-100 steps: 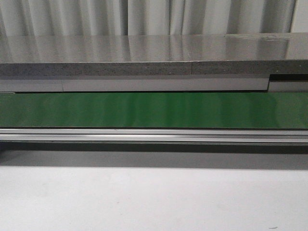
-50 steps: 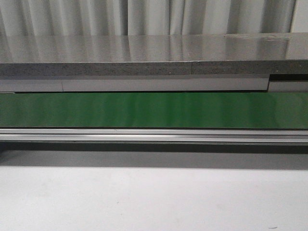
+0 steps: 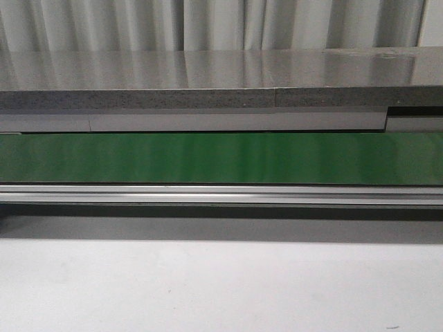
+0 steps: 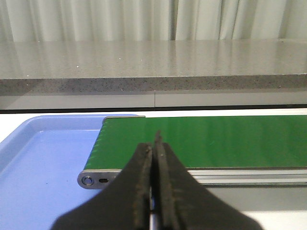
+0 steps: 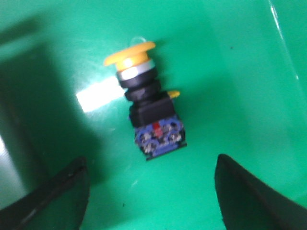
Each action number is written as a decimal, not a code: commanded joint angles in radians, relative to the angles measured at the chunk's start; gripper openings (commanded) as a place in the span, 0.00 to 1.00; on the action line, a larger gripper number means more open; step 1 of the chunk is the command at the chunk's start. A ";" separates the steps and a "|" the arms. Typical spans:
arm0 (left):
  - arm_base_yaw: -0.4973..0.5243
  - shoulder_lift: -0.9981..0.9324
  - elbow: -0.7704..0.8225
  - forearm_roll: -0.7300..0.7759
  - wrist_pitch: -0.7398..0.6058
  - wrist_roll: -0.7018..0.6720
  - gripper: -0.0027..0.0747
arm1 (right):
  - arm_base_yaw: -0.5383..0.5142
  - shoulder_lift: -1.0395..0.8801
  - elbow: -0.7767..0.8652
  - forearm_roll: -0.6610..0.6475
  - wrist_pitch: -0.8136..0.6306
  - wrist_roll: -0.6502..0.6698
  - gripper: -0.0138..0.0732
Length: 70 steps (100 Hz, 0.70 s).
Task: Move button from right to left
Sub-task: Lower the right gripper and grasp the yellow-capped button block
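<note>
The left arm's black two-fingered gripper point(image 4: 154, 187) has its ridged, tapered fingers point(image 4: 142, 191) pressed flat together, nothing between them; the right arm's black gripper point(image 5: 153, 191) holds its fingers point(image 5: 62, 196) spread wide apart, only their dark tips showing; neither arm appears in the front view.

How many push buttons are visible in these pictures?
1. The button lies on its side on a green surface, between the open fingers of the right gripper. The other views show none; others could be hidden.

left pincer point(image 4: 154, 158): fingers pressed together, empty | green conveyor belt point(image 4: 216, 141) beyond | blue tray point(image 4: 43, 163) under belt end
</note>
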 commanded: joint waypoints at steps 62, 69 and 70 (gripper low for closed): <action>-0.008 -0.032 0.045 -0.004 -0.075 -0.010 0.01 | -0.021 0.177 -0.139 0.032 -0.062 -0.012 0.52; -0.008 -0.032 0.045 -0.004 -0.075 -0.010 0.01 | -0.021 0.177 -0.141 0.039 -0.063 -0.012 0.37; -0.008 -0.032 0.045 -0.004 -0.075 -0.010 0.01 | -0.021 0.177 -0.141 0.039 -0.063 -0.012 0.36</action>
